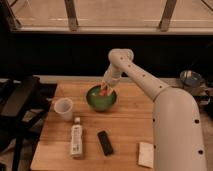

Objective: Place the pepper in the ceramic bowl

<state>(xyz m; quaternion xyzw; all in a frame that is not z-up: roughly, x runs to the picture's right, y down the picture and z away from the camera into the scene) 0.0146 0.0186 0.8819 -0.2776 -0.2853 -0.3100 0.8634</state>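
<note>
Nearest the front edge of the wooden table [125, 132], three things were laid out in a row: a pale bottle [76, 140] lying toward the front left corner, a black rectangular device [105, 142] just beside it near the middle of the front edge, and a pale flat pad [146, 154] toward the front right corner. Further back, near the left edge, a translucent white cup [63, 108] was stood upright. Behind it, toward the middle of the far edge, the green ceramic bowl [101, 99] was set, well apart from the front row and near the cup. The gripper [105, 90] was held low over the bowl's opening, reached in from the right by the white arm [145, 82]. The orange-red pepper [103, 92] was seen at the gripper's tip, inside the bowl's rim. Whether the fingers were apart or clamped on the pepper could not be told.
</note>
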